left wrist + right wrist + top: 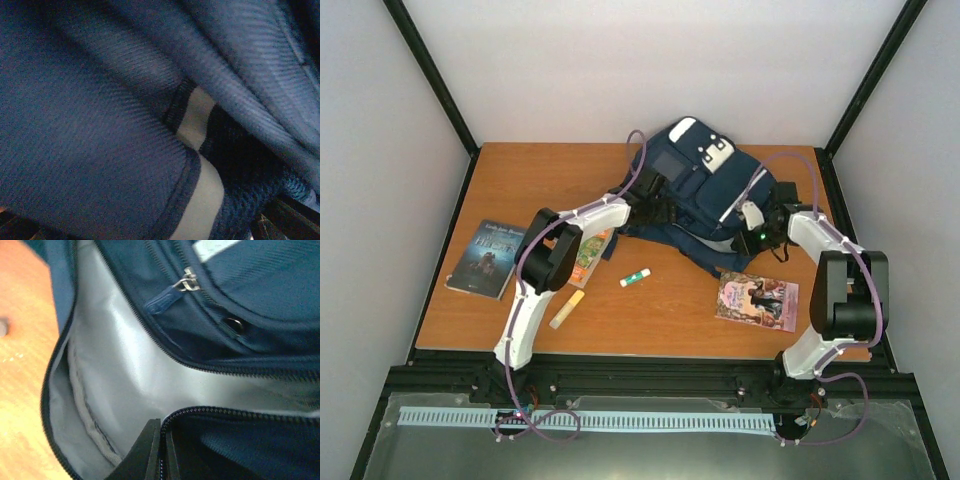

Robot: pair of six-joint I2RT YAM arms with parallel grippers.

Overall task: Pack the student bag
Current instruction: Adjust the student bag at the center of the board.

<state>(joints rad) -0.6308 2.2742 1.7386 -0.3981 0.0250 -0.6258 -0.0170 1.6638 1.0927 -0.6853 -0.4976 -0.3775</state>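
Right gripper (161, 440) pinches the student bag's (705, 185) zipper rim (left gripper (650, 195): grip unclear).

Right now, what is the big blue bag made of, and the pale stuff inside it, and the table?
Student bag: woven cloth, matte navy; fine diagonal ribs show close up.
Lining: thin, smooth pale grey fabric, probably synthetic; it has a soft sheen and wrinkles.
Table: looks like wood or wood-print board, smooth orange-brown; I can't tell which.
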